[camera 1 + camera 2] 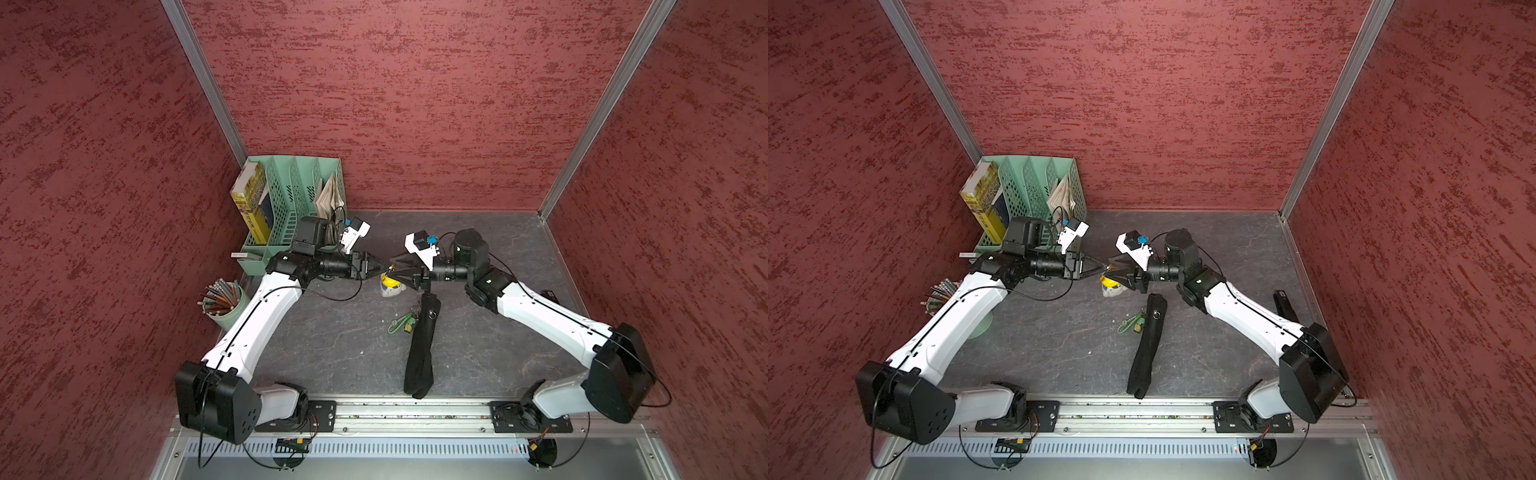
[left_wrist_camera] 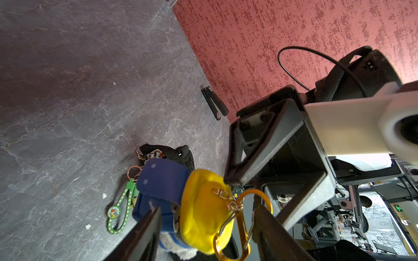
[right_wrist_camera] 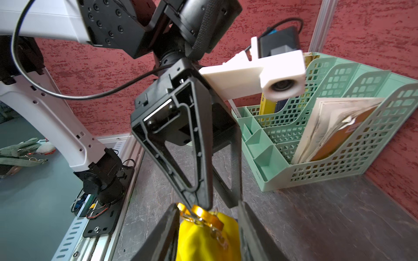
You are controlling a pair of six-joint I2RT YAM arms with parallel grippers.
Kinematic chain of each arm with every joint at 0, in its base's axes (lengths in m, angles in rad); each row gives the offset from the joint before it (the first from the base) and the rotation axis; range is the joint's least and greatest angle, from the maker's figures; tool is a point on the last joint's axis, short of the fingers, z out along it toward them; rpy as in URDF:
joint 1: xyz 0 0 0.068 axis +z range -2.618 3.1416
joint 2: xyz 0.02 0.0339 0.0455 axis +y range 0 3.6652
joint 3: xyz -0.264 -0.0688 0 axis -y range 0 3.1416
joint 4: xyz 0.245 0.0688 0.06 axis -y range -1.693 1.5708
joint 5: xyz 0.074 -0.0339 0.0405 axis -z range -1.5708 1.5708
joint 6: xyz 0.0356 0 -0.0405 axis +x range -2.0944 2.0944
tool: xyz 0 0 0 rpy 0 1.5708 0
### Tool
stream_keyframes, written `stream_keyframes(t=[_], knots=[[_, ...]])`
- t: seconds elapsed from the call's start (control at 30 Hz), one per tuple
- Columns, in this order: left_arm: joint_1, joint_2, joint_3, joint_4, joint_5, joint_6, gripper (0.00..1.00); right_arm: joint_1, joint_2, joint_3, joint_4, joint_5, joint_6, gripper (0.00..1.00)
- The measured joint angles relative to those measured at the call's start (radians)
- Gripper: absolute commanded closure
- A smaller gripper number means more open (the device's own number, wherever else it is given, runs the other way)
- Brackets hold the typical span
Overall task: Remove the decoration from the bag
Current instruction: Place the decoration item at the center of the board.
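Red textured walls (image 1: 415,104) shut in the dark stone-patterned desk (image 1: 332,357) on its left, far and right sides, and a metal rail (image 1: 415,409) bounds the near side. In both top views the left hand (image 1: 384,271) and right hand (image 1: 395,269) meet tip to tip over mid-desk, with a plush toy (image 1: 391,286) in a yellow hat just beneath them. The black bag (image 1: 422,345) lies flat, its far end under the right hand and its near end at the rail, with a green braided keychain (image 1: 400,324) just beside it on the left. In the left wrist view that hand's fingers (image 2: 144,237) stand apart, with the hat and an orange carabiner (image 2: 256,191) between them; I cannot tell whether they press on either. In the right wrist view the right hand's fingers (image 3: 165,235) closely flank the hat, and a left fingertip touches the carabiner. I cannot tell whether that is a firm hold, nor whether the carabiner is clipped to the bag. The step looks like freeing that clip. It is probably best done with one hand steadying the carabiner's body while the other works the gate, then a short pull away from the bag. Open desk lies to the right and far. The green file rack (image 1: 299,195) and pencil cup (image 1: 226,313) crowd the left arm, so the toy is better carried rightward.
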Motion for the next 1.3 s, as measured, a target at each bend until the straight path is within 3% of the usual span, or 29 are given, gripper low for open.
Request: stream_keyframes(t=[0.13, 0.33, 0.47, 0.77, 1.0, 1.2, 1.3], knots=[[-0.005, 0.0, 0.0, 0.008, 0.001, -0.005, 0.33, 0.003, 0.0, 0.0, -0.005, -0.021, -0.013, 0.66], [-0.005, 0.0, 0.0, 0.008, 0.004, -0.007, 0.33, 0.002, 0.0, 0.0, -0.026, -0.02, -0.032, 0.93], [-0.004, 0.004, 0.0, 0.008, 0.002, -0.007, 0.33, 0.002, 0.0, 0.0, -0.036, -0.016, -0.035, 1.0], [0.002, 0.008, 0.0, 0.01, -0.008, -0.014, 0.32, 0.002, 0.0, 0.0, -0.043, -0.001, -0.035, 1.0], [0.014, 0.007, -0.028, 0.048, -0.032, -0.053, 0.23, 0.002, 0.0, -0.028, 0.008, 0.04, 0.0, 1.0], [0.014, 0.007, -0.031, 0.019, -0.095, -0.036, 0.24, -0.001, -0.001, -0.067, 0.05, 0.075, 0.026, 1.0], [0.03, 0.009, -0.031, -0.002, -0.155, -0.026, 0.32, -0.009, -0.011, -0.087, 0.051, 0.084, 0.032, 1.0]])
